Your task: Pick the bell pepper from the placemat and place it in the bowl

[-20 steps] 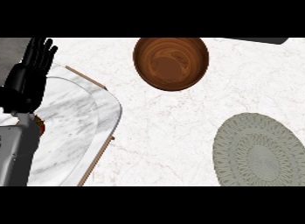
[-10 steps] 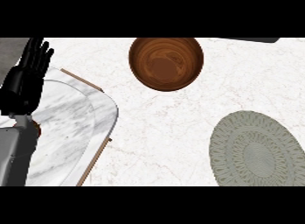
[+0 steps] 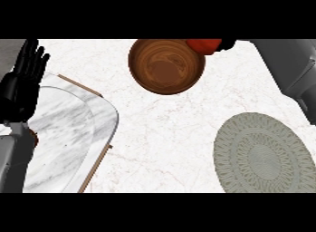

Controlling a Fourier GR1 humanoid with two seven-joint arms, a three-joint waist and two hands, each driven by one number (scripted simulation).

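Observation:
A red bell pepper (image 3: 202, 45) shows at the top edge, just over the right rim of the brown wooden bowl (image 3: 165, 66). My right hand (image 3: 226, 44) is curled on the pepper; only a dark bit of the hand shows beside it, at the end of the grey forearm coming in from the right. The oval grey-green placemat (image 3: 264, 158) lies bare at the lower right. My left hand (image 3: 23, 77) rests open at the left edge, fingers up.
A marble board with a wooden rim (image 3: 73, 131) lies at the left, partly under my left forearm. The right forearm (image 3: 300, 72) crosses the upper right of the white marble counter (image 3: 167, 136).
My right forearm has come into view at the upper right, bringing the red pepper to the bowl's right rim. The view has shifted slightly; the left hand stays still.

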